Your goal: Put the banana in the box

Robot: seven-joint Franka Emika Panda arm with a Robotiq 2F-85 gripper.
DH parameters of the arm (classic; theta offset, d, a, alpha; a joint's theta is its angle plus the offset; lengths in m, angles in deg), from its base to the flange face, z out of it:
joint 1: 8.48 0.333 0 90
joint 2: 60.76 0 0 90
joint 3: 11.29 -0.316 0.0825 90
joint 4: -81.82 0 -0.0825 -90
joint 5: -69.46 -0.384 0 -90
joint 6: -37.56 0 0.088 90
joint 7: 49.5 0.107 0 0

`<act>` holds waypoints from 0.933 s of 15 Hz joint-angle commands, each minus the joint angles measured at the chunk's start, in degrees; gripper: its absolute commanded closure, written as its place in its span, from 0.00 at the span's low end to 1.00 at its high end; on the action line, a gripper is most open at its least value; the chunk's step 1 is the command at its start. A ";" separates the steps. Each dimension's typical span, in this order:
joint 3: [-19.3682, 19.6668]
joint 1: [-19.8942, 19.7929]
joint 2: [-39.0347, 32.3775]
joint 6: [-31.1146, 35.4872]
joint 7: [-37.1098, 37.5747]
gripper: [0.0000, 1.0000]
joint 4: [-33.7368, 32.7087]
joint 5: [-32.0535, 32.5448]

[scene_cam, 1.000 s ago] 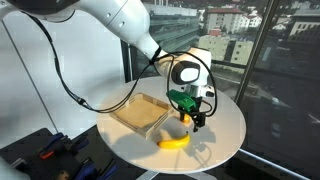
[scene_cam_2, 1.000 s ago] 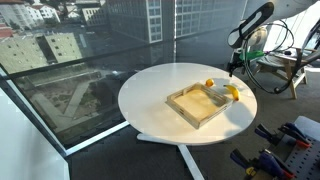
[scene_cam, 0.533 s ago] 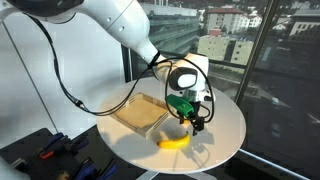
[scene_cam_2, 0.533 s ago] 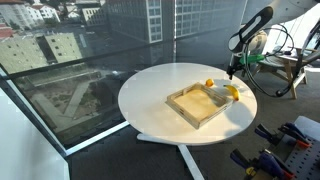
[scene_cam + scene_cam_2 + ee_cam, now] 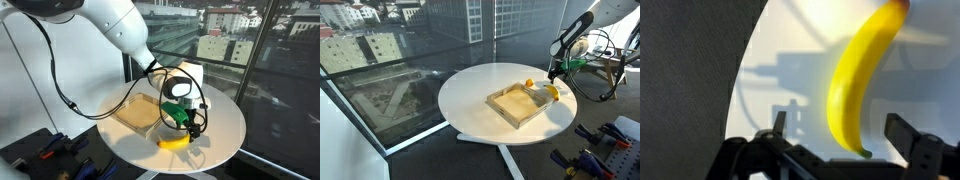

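Hovering over banana (image 5: 855,85) with gripper (image 5: 845,132) spread wide, empty. Likely light, firm but bruisable, smooth-skinned; best pinched gently across the thick middle, not the tapered ends.

Claw (image 5: 840,128) wide open, downward

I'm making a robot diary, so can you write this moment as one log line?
gripper open above banana | banana on table beside box, not held | box empty | next: grasp

Round white table (image 5: 480,110) beside windows (image 5: 410,30)
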 commanded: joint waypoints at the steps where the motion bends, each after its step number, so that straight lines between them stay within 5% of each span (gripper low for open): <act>1: -0.36 -0.39 1.29 0.67 -0.67 0.00 2.07 0.71; 14: -0.02 -0.10 -0.26 0.33 -0.33 0.00 2.42 1.44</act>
